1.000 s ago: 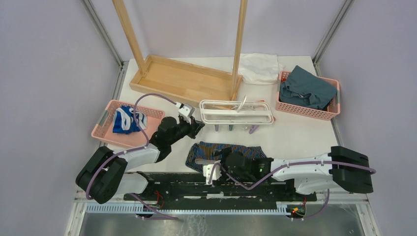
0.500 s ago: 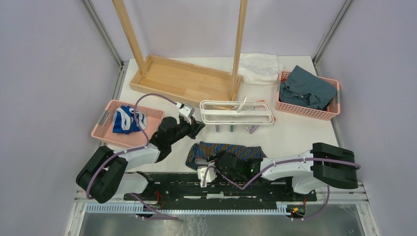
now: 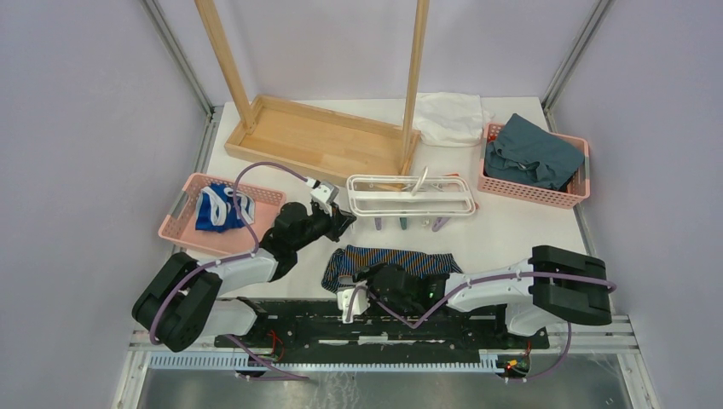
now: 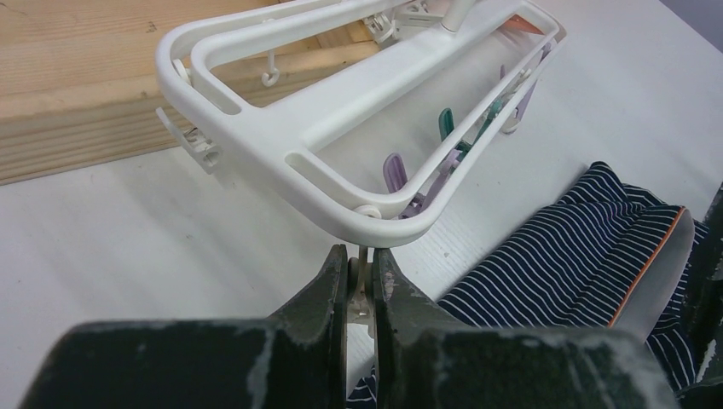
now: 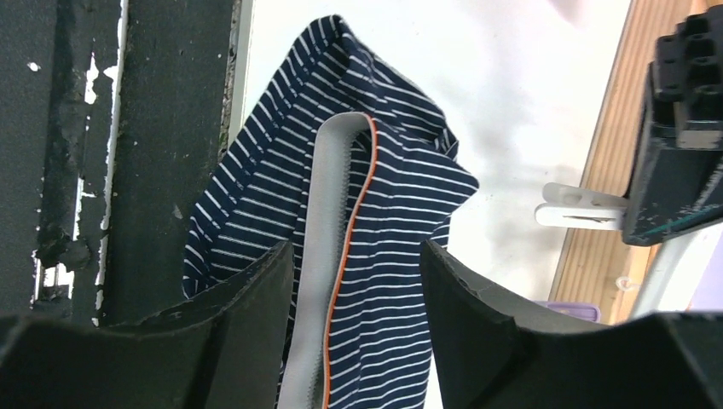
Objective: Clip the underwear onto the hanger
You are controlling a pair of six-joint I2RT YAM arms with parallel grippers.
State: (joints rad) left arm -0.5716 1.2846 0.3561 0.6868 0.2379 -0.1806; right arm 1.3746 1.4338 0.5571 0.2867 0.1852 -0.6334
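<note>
The underwear [image 3: 413, 259], navy pinstriped with orange trim, lies crumpled on the table near the front edge. The hanger [image 3: 409, 194], a white frame with dangling clips, is held up just beyond it. My left gripper [image 3: 341, 223] is shut on a white clip [image 4: 363, 281] at the hanger's near left corner [image 4: 367, 223]. My right gripper [image 3: 362, 275] is open and hovers over the underwear's left end; its grey waistband and orange trim [image 5: 341, 256] show between the jaws. The underwear also shows in the left wrist view [image 4: 563, 247].
A tall wooden rack [image 3: 315, 136] stands behind the hanger. A pink basket [image 3: 183, 226] at left holds a blue-and-white garment [image 3: 217, 209]. A pink basket [image 3: 520, 192] at right holds teal cloth [image 3: 529, 153]. A white cloth [image 3: 450, 117] lies at the back. The black base rail [image 3: 341, 319] runs along the near edge.
My right arm has shifted left along the underwear, its gripper now over the garment's left end. My left gripper has stayed on the clip.
</note>
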